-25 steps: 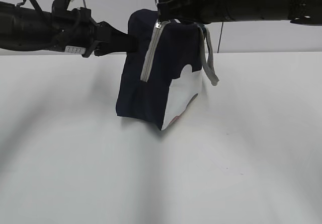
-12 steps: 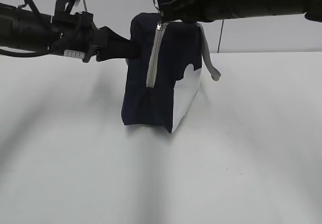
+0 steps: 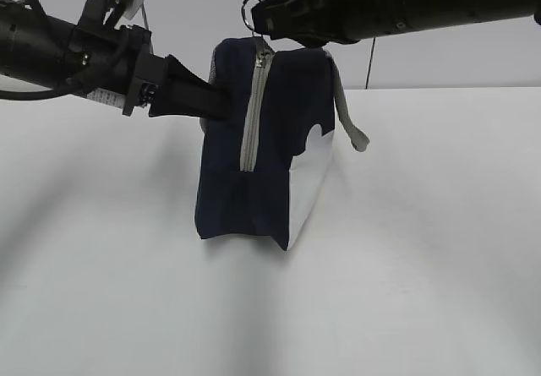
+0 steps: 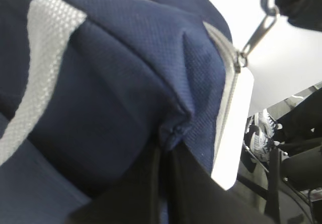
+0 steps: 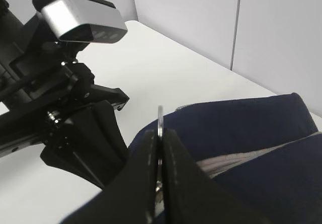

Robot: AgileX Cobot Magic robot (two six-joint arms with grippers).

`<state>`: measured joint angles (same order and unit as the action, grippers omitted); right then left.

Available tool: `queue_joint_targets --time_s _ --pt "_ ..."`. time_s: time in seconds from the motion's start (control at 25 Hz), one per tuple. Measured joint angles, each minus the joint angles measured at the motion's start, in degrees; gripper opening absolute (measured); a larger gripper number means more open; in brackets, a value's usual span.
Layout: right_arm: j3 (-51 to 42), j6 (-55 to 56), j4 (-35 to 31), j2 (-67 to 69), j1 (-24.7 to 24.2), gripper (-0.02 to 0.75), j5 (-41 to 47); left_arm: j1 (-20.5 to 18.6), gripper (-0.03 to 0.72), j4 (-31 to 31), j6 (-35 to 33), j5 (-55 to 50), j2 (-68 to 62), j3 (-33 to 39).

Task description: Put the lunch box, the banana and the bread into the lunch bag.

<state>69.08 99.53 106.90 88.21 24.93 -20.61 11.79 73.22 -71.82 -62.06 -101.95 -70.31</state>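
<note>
White tabletop (image 3: 406,275) runs back to a pale wall, and on it I see the soft navy-blue fabric lunch bag (image 3: 254,173) with its white end panel (image 3: 306,192) turned toward the exterior camera. Its grey zipper (image 3: 252,114) is drawn closed down the near side, so I cannot tell what lies inside. A grey webbing handle (image 3: 347,114) hangs off its right shoulder. My left gripper (image 3: 211,104) is pressed together on a fold of the bag's fabric at its upper left. My right gripper (image 5: 160,143) is pinched on the metal ring of the zipper pull (image 5: 160,121) at the top. Compared with a second ago, the bag's base sits lower and squarer on the table, and its top leans less to the right.
</note>
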Motion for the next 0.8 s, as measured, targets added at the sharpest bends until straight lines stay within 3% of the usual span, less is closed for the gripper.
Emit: queue_joint_targets --time_s 0.8 --pt "0.10 0.46 0.00 1.72 0.00 -0.016 1.65 0.27 0.004 -0.43 1.65 4.64 0.31 1.85"
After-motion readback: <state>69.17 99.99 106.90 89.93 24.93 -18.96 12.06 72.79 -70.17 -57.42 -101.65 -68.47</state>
